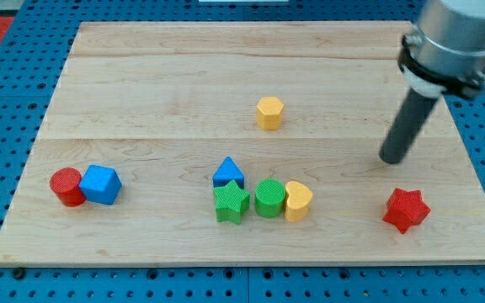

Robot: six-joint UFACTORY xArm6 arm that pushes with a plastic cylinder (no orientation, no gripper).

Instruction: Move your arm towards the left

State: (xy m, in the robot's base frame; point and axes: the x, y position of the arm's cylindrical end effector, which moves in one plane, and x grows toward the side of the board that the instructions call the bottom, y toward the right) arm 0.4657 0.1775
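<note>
Board (183,76) first: I see a pale wooden top filling most of the view, lying on a blue pegboard (7,17) that shows around its edges. My arm (453,38) comes in at the view's top right, a grey cylinder with a dark band, and from it the dark rod (411,122) slants down and toward the view's left. My tip (391,158) rests on bare wood on the right side of the board, touching no block; it carries no jaws, so it grips nothing.

Nearest to my tip is the red star (406,209), below it and slightly toward the view's right, apart from it. The yellow hexagon (269,112) stands alone near the board's middle, well to the left of my tip and a little higher in the view.

Lower centre holds a tight cluster: the green star (231,203), the green cylinder (269,198) just beside it, the yellow heart-like block (298,200) against the cylinder's right side, and the blue triangle (227,173) just above the green star.

Far at the view's left, the blue cube-like block (101,184) sits touching the red cylinder (66,186).
</note>
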